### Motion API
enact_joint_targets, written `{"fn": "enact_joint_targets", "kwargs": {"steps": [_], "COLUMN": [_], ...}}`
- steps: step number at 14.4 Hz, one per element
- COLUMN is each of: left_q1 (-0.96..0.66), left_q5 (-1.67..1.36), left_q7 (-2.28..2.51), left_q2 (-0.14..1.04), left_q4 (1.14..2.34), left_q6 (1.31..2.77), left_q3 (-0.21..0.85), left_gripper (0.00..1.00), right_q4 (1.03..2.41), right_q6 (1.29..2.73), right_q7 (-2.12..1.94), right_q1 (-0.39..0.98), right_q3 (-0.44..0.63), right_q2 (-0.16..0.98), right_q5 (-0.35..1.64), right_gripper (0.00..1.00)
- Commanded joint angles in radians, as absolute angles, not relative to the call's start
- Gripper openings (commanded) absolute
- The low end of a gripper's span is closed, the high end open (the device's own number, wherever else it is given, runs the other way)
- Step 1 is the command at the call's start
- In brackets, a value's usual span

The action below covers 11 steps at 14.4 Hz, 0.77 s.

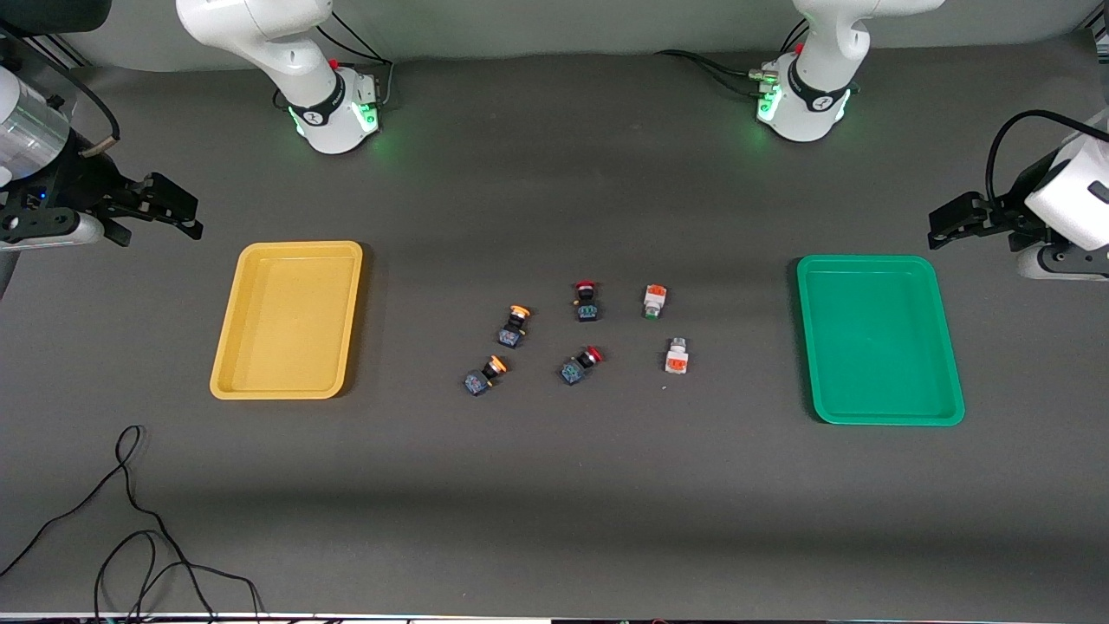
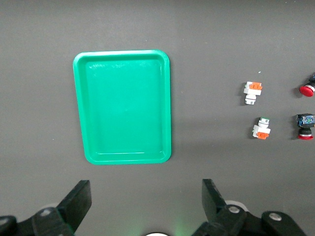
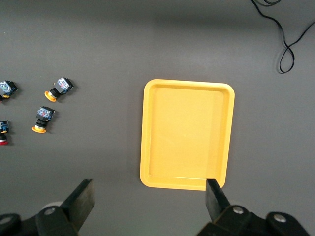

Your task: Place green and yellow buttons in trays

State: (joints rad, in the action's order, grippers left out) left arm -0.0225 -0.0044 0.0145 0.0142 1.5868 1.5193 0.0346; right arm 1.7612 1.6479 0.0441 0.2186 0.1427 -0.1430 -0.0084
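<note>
left hand [image 2: 142, 209] open | right hand [image 3: 150, 209] open | no legible writing

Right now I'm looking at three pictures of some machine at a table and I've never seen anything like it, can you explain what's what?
Two robot arms share a dark table. One picture looks down from across the table; the others come from cameras on each arm's wrist. The right gripper hangs open near the yellow tray, the left gripper open near the green tray. Both hold nothing. Between the trays lie six small switches: two yellow-capped, two red-capped, two white-bodied.
</note>
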Motion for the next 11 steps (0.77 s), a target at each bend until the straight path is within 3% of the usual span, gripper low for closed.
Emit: {"fn": "enact_joint_targets", "kwargs": {"steps": [1,11], "left_q1": [-0.025,-0.035], "left_q5": [0.008,0.006], "left_q7": [-0.003,-0.003], "left_q2": [0.002,-0.002], "left_q4": [1.589,1.614], "left_q6": [1.499,1.488], "left_q3": [0.034,0.035], "left_gripper": [1.0,1.0], "right_q4": [1.727,1.664], "right_q6": [1.641,1.635], "right_q7": [0.035,0.038], "right_q1": [0.221,0.219], "right_q3": [0.164,0.167], "right_q2": [-0.127,-0.042], "right_q5": [-0.028,0.004], "right_gripper": [1.0,1.0]}}
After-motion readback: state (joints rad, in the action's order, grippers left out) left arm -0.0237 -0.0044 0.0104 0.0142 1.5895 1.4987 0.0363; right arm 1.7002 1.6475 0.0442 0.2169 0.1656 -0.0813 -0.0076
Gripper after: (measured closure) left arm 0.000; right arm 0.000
